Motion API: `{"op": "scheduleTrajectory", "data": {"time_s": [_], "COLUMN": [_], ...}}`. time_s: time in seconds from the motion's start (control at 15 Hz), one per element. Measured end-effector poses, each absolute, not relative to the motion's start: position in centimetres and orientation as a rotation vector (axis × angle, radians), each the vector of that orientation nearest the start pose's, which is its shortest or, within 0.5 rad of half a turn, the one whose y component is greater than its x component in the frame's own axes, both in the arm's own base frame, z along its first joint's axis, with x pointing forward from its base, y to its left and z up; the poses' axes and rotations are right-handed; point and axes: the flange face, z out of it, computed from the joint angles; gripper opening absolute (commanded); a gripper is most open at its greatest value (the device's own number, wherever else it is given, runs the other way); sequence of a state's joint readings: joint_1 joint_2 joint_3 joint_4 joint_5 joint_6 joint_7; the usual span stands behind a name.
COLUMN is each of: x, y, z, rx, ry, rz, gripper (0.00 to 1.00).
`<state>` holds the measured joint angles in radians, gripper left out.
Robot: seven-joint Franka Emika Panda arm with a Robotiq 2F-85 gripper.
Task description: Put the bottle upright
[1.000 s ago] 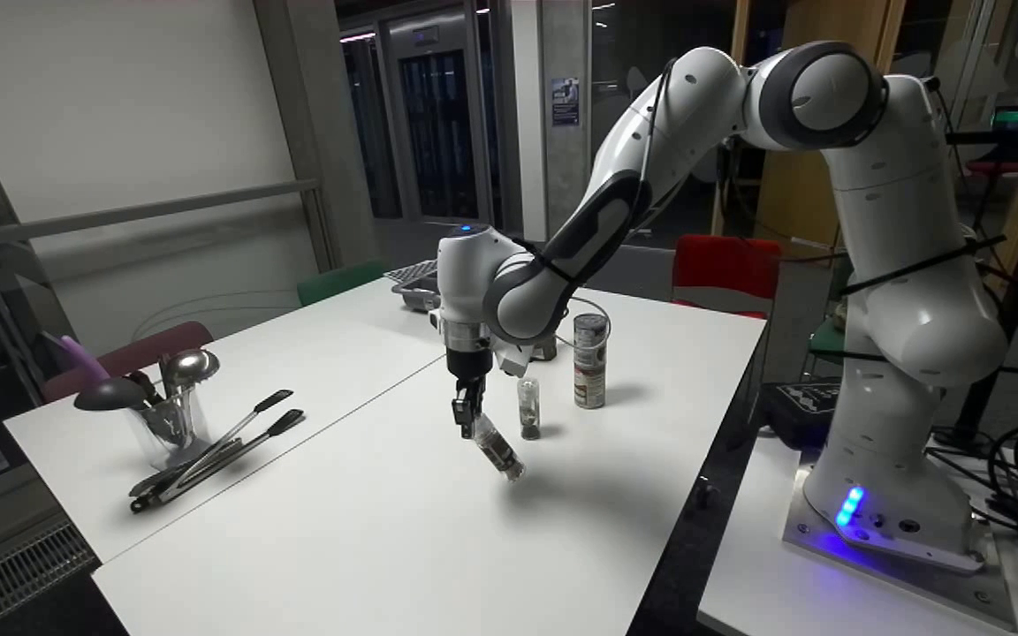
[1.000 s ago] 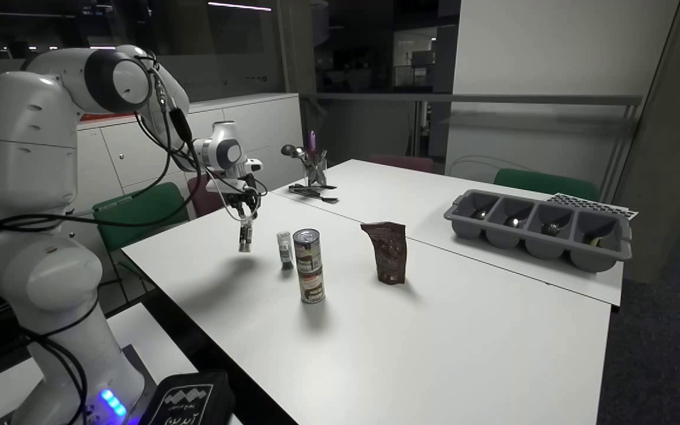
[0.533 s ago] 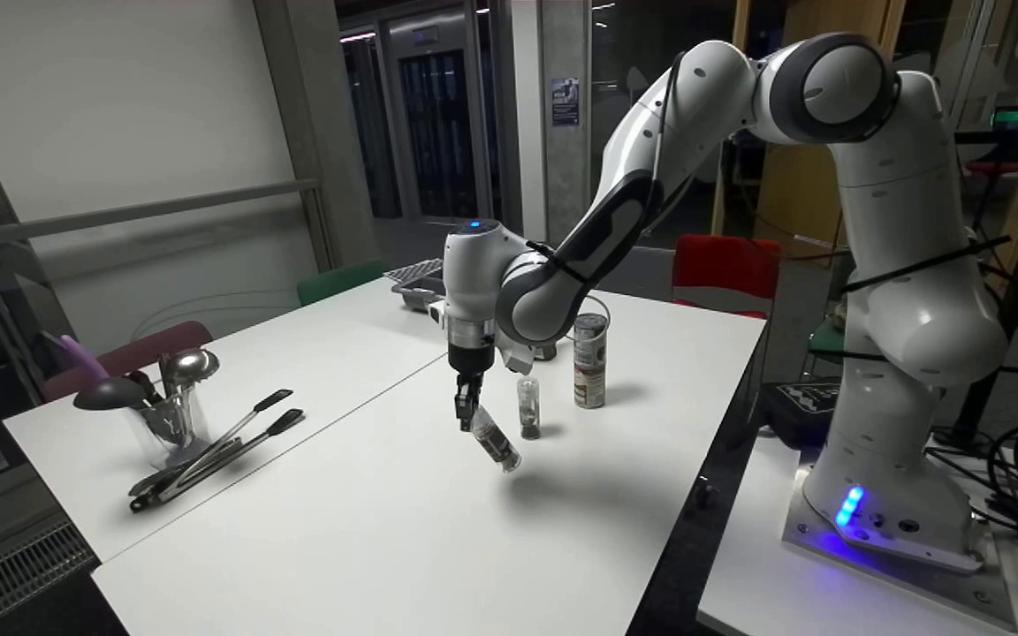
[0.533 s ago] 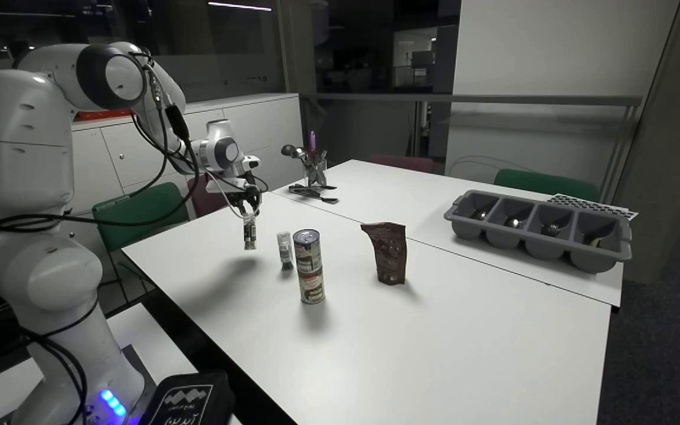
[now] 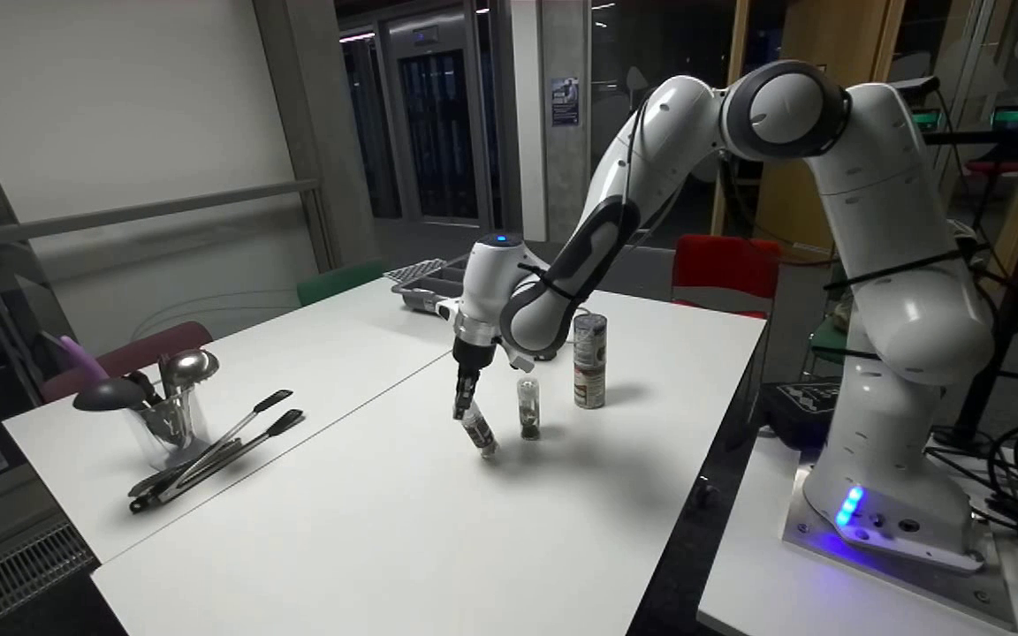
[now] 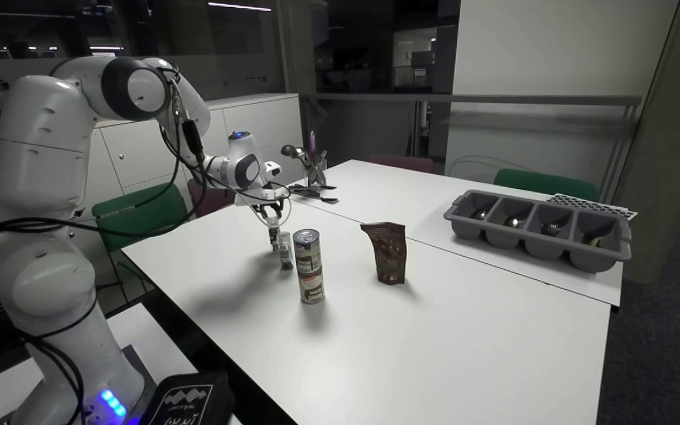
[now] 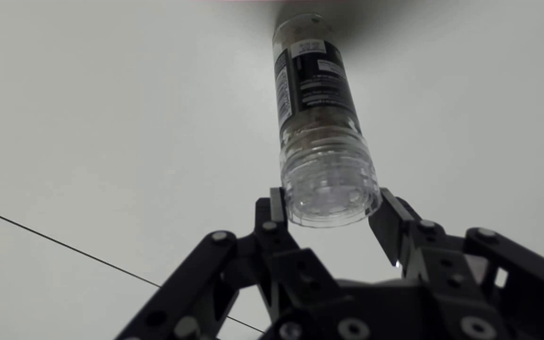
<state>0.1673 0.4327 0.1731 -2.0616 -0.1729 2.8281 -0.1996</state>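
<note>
End effector, jaws part-way apart, grips one bottle by its clear end, tilted over the tabletop; the bottle's black label shows a barcode and white print too blurred to read. Beyond stand one upright bottle, two stacked cans, one pouch and one four-compartment bin.

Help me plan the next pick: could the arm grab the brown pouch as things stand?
Probably not: the gripper is closed on the tilted bottle, so the brown pouch would likely wait until that is set down.
</note>
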Motion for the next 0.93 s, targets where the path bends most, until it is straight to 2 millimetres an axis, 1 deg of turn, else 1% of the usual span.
{"op": "scheduleTrajectory", "data": {"time_s": [0.2,0.4,0.67,0.93], "x": [59.8,60.2,60.3,60.0], "y": [19.5,18.8,18.5,19.0], "z": [24.6,23.9,23.5,23.7], "rx": [-2.831,-2.746,-2.676,-2.664], "ry": [-1.114,-1.199,-1.251,-1.277], "rz": [-0.652,-0.725,-0.761,-0.768], "gripper": [0.25,0.25,0.25,0.25]}}
